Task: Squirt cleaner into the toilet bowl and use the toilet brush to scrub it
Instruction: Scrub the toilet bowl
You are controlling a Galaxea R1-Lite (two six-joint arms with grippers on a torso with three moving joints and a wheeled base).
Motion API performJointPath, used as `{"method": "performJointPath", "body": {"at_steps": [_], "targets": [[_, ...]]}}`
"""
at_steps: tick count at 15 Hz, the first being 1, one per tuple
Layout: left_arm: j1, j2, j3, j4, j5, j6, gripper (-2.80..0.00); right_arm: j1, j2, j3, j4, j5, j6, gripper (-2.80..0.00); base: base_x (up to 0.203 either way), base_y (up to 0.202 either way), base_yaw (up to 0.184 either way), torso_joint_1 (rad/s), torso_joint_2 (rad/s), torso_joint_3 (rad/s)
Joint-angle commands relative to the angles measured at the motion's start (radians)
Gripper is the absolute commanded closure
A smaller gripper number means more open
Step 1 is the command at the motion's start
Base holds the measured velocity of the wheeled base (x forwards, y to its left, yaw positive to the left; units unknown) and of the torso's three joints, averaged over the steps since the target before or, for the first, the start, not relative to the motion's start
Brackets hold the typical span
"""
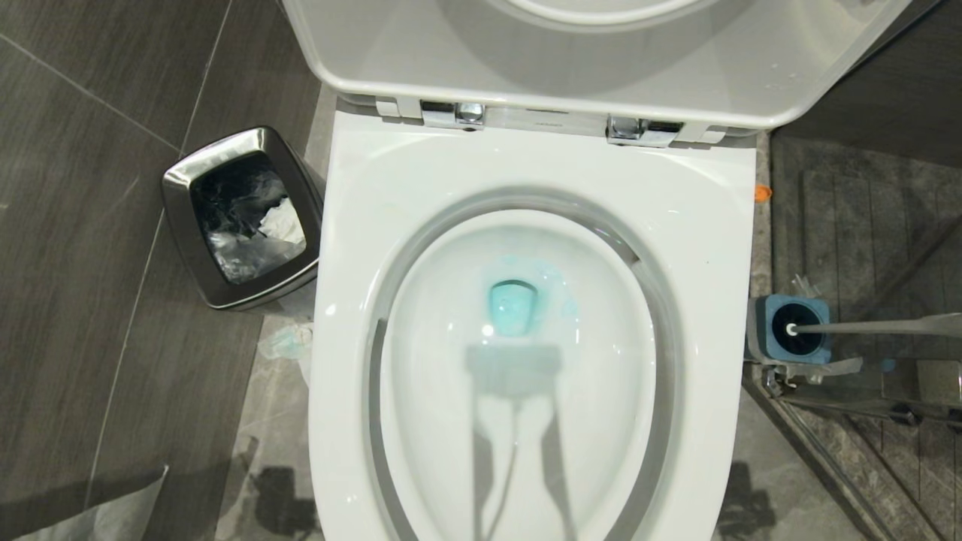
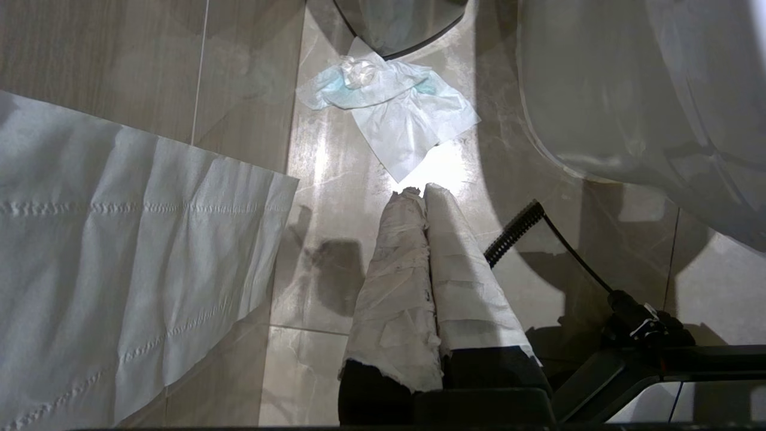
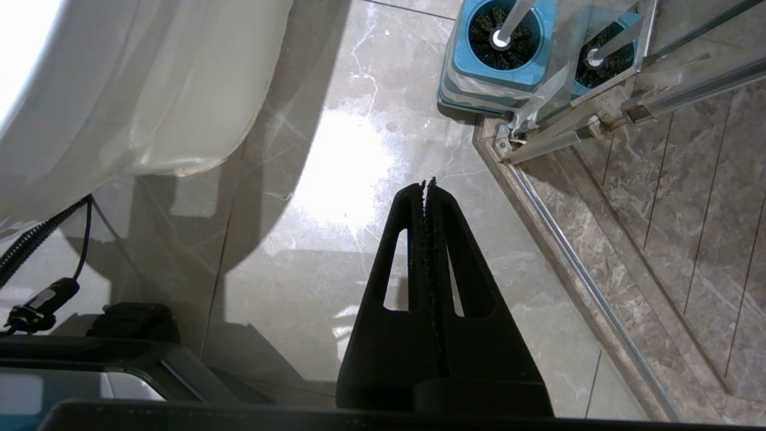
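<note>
Toilet bowl (image 1: 721, 248) flanked by steel bin (image 1: 244, 218) and toilet brush (image 1: 864, 327).

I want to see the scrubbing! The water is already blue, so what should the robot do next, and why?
Probably reach the right gripper, now shut and empty above the floor, toward the toilet brush standing in its blue holder. Teal cleaner already sits in the toilet bowl, so scrubbing seems to be what remains.

With seat and lid raised, the toilet bowl (image 1: 721, 300) is lying open from above, while a steel bin (image 1: 244, 218) is crowding its left flank and the brush holder (image 1: 789, 330) its right.
</note>
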Motion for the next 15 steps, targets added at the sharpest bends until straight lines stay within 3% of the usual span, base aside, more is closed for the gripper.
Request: {"method": "performJointPath", "body": {"at_steps": [1, 9, 15], "targets": [[0.0, 0.0, 0.0, 0.0, 0.0, -0.001, 0.0, 0.0, 0.001, 0.0, 0.0, 0.0, 0.0, 0.0, 0.0, 0.0, 0.0, 0.0, 0.0, 0.0], [0.0, 0.0, 0.0, 0.0, 0.0, 0.0, 0.0, 0.0, 0.001, -0.013, -0.012, -0.001, -0.021, 0.0, 0.0, 0.0, 0.0, 0.0, 0.0, 0.0], [0.0, 0.0, 0.0, 0.0, 0.001, 0.0, 0.0, 0.0, 0.001, -0.186, 0.071, 0.002, -0.027, 0.0, 0.0, 0.0, 0.0, 0.0, 0.0, 0.0]]}}
